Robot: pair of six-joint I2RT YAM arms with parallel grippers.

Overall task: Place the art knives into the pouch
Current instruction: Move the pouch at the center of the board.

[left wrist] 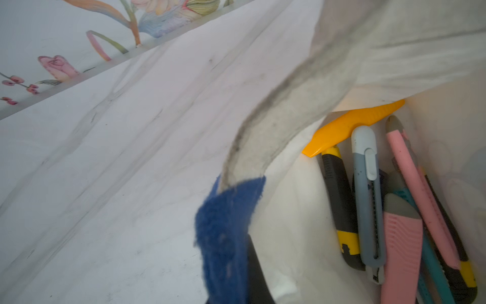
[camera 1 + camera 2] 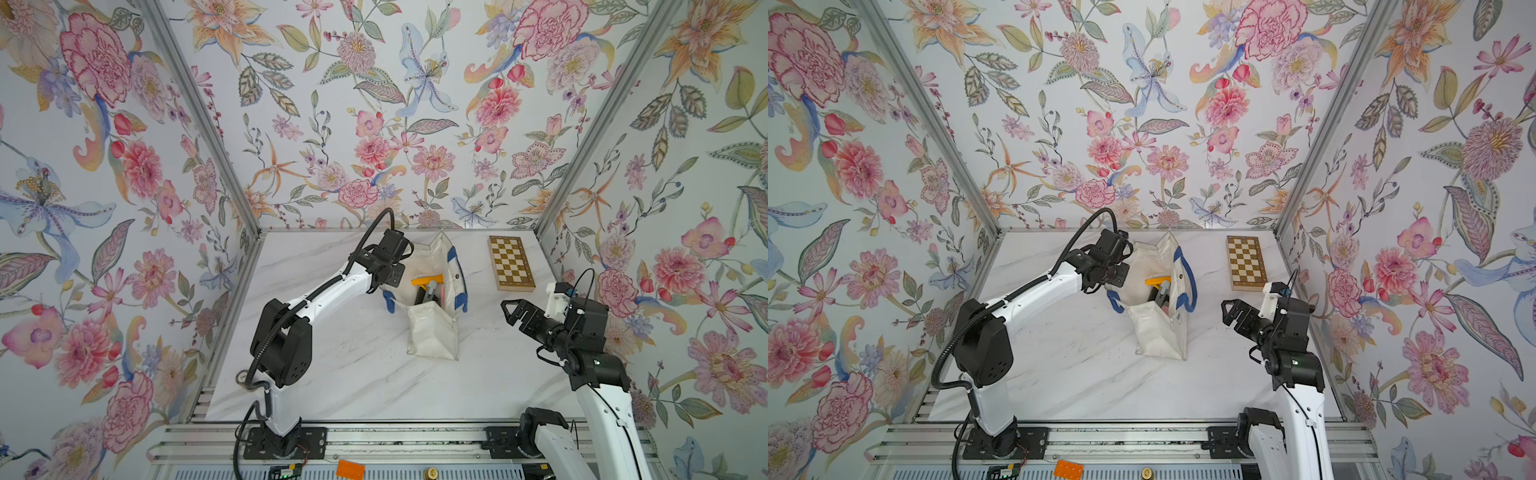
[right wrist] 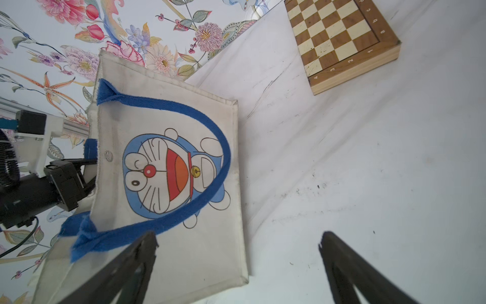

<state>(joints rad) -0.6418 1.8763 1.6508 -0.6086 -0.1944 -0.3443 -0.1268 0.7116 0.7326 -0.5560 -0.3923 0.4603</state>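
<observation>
Blue strap [image 1: 226, 237] sits closest to the left wrist camera, draped over a black finger [image 1: 256, 273] of the left claw [image 3: 90, 172]. That claw is closed at the left rim of the pouch [image 2: 432, 332], pinching the canvas where the strap joins. The strap hides the tips, so the exact bite is hard to make out. In both top views the pouch stands at the centre of the frame on the table [image 2: 353, 374], mouth open upward, with the left arm [image 2: 332, 286] covering its left rim.

Knives [image 1: 368, 200] lie bunched inside the pouch, just beside the left claw and below the rim it holds. A fold of canvas covers one end of the orange knife [image 1: 352, 123], and the pink and teal ones are cut off by the frame edge. In a top view the orange knife [image 2: 428, 279], a grey one, something dark and a bit of pink show through the mouth.

Right claw [image 2: 513, 313] hangs right of centre, well apart from the pouch, spread wide and holding nothing, with the chessboard [image 2: 510, 262] above it in the frame. Its fingers [image 3: 126, 268] are cut off in the right wrist view.
</observation>
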